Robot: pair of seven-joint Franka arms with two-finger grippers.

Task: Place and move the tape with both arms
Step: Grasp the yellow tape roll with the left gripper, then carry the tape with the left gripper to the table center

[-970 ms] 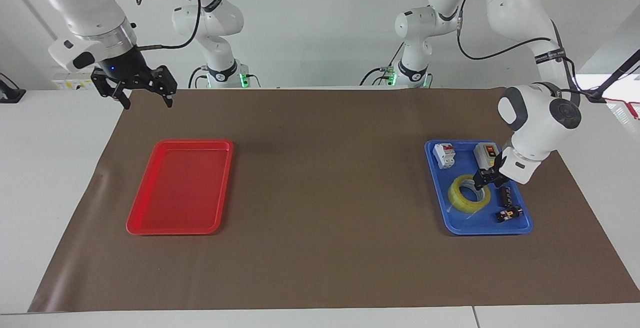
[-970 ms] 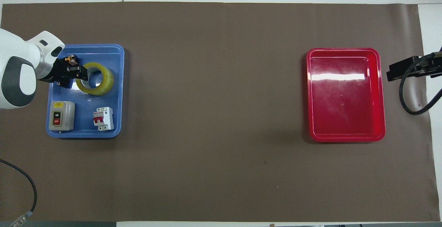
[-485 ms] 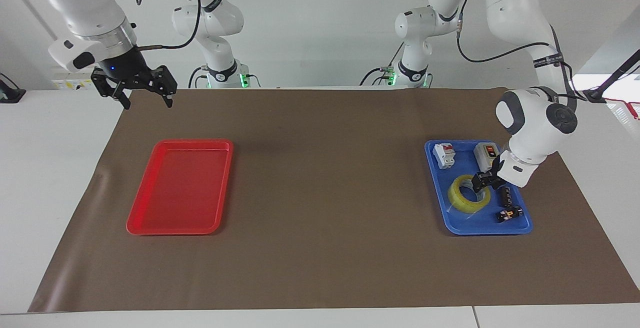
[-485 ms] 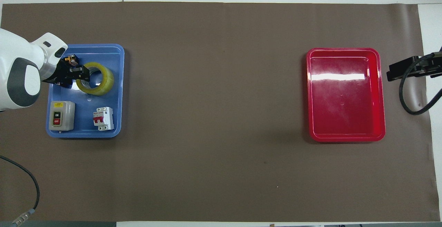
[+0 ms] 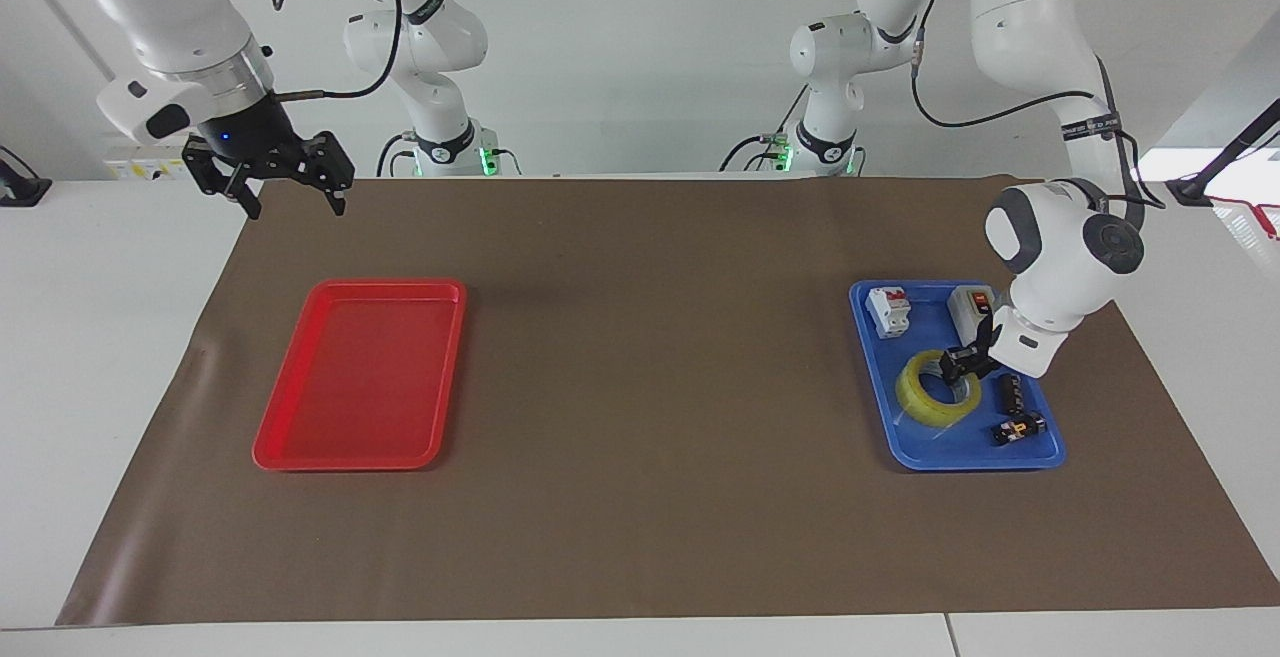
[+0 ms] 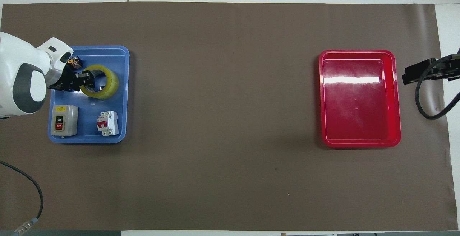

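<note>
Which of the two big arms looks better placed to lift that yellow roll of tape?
The left. The left gripper is at the tape in the blue tray; the right gripper waits above the table's edge near the red tray.

2 white arms (image 5: 1040,27), dark joint caps, black cables, black hands.

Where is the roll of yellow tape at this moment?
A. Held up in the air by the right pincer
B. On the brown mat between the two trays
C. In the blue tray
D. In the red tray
C: the tape lies in the blue tray, with the left pincer at its rim, near the switch box and the breaker.
</note>
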